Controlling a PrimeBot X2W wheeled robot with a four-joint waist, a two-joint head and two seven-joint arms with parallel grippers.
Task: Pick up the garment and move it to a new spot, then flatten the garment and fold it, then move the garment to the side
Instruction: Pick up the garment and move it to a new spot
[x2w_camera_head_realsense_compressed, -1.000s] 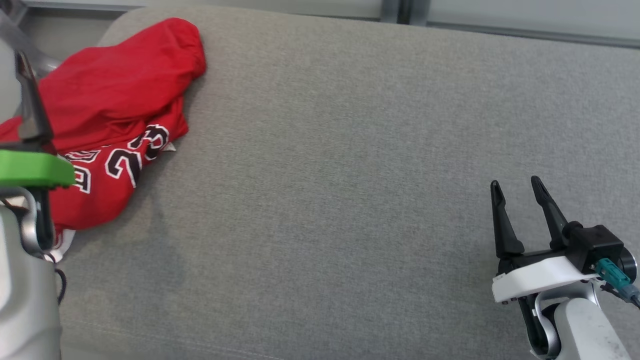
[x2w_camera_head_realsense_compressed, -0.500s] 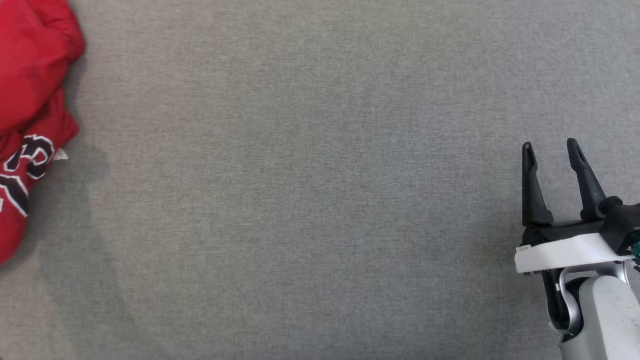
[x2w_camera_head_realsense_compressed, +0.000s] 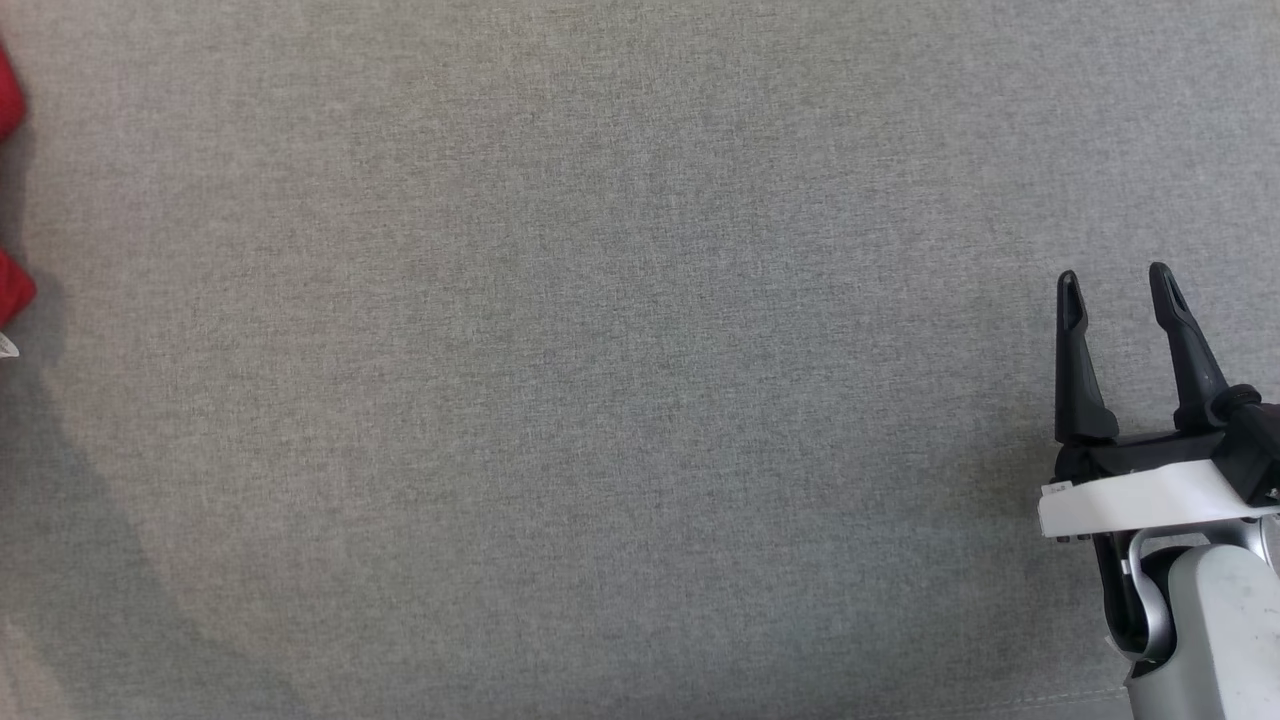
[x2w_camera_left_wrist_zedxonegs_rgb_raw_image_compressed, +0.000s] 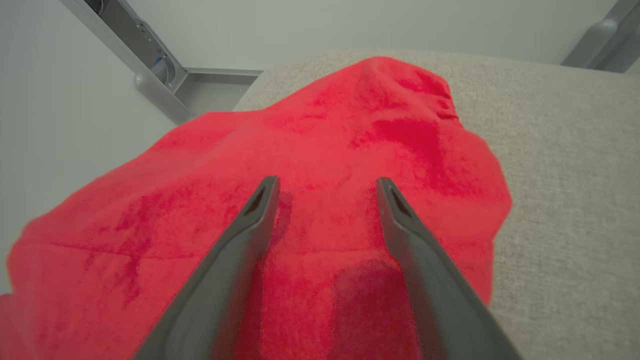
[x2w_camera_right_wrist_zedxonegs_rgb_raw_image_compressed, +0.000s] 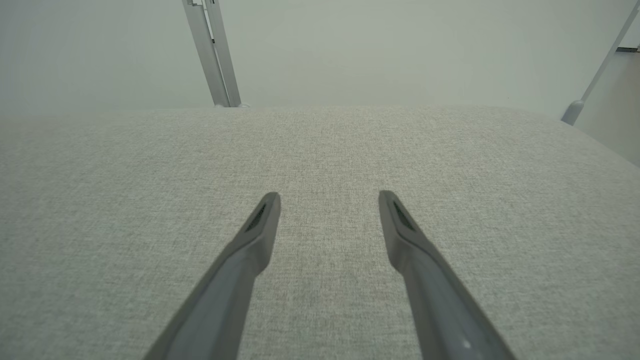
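One red garment (x2w_camera_left_wrist_zedxonegs_rgb_raw_image_compressed: 350, 125) lies on one grey cushion (x2w_camera_right_wrist_zedxonegs_rgb_raw_image_compressed: 320, 150); two pairs of jaws gape wide, empty.

right gripper (x2w_camera_head_realsense_compressed: 1114, 272): 2 long black tapered fingers | white mounting plate (x2w_camera_head_realsense_compressed: 1140, 502) under their black base | black block (x2w_camera_head_realsense_compressed: 1250, 460) at plate's right end | silver curved bracket (x2w_camera_head_realsense_compressed: 1152, 620), pale grey forearm (x2w_camera_head_realsense_compressed: 1212, 640) below plate | left gripper (x2w_camera_left_wrist_zedxonegs_rgb_raw_image_compressed: 326, 181): 2 dark grey fingers, slotted tips

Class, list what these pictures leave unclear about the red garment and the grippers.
- Head view: the garment is cut off by the left edge; outline and print unreadable.
- Left wrist view: the left gripper hides cloth beneath; contact with it cannot be told.
- Head view: the right gripper has its wrist cut by the right edge.
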